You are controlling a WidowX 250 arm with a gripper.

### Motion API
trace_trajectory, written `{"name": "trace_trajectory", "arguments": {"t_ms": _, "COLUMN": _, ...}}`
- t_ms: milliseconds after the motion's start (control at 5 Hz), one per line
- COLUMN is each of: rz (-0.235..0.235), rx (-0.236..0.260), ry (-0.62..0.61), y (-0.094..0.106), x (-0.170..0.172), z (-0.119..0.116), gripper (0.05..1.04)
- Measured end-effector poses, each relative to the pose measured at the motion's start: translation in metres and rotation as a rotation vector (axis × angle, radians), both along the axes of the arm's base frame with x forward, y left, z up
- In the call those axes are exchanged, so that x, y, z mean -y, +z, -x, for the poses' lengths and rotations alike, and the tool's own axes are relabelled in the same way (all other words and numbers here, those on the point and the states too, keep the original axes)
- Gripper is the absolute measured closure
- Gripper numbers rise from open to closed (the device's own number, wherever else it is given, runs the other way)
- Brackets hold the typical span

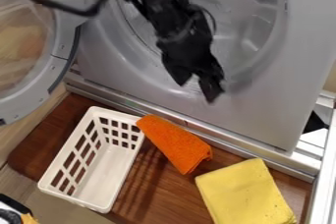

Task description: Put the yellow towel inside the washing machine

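The black gripper [195,90] hangs over the lower rim of the washing machine's round opening, its two fingers apart with nothing between them. Down and to the right of it, the yellow towel [242,194] lies folded on the brown wooden surface, well apart from the gripper and reaching the bottom edge. The grey washing machine [263,112] stands behind, its drum opening facing out and partly covered by the arm.
An orange towel [175,143] lies between the yellow towel and a white slatted basket [105,173], beside the basket's rim. The machine's round door [41,78] stands swung out at the left. A metal rail [197,130] runs along the machine's foot.
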State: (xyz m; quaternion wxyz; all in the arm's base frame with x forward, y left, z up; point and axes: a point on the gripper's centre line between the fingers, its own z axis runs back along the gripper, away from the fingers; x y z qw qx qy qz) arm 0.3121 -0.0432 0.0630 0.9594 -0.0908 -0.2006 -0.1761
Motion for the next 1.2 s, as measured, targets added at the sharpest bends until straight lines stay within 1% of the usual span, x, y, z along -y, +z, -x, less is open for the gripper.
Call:
{"name": "trace_trajectory", "arguments": {"t_ms": 200, "rz": 0.004, "rx": 0.014, "ry": -0.07, "y": -0.011, "x": 0.018, "z": 0.011, "gripper": 0.083}}
{"name": "trace_trajectory", "arguments": {"t_ms": 400, "rz": -0.013, "rx": -0.027, "ry": -0.16, "y": -0.037, "x": 0.038, "z": 0.029, "gripper": 0.083}}
{"name": "trace_trajectory", "arguments": {"t_ms": 600, "rz": -0.025, "rx": -0.051, "ry": -0.242, "y": -0.057, "x": 0.056, "z": 0.041, "gripper": 0.083}}
{"name": "trace_trajectory", "arguments": {"t_ms": 800, "rz": -0.027, "rx": -0.067, "ry": -0.272, "y": -0.077, "x": 0.069, "z": 0.047, "gripper": 0.083}}
{"name": "trace_trajectory", "arguments": {"t_ms": 1000, "rz": -0.059, "rx": -0.095, "ry": -0.302, "y": -0.099, "x": 0.077, "z": 0.048, "gripper": 0.083}}
{"name": "trace_trajectory", "arguments": {"t_ms": 1200, "rz": -0.093, "rx": -0.104, "ry": -0.297, "y": -0.129, "x": 0.077, "z": 0.048, "gripper": 0.083}}
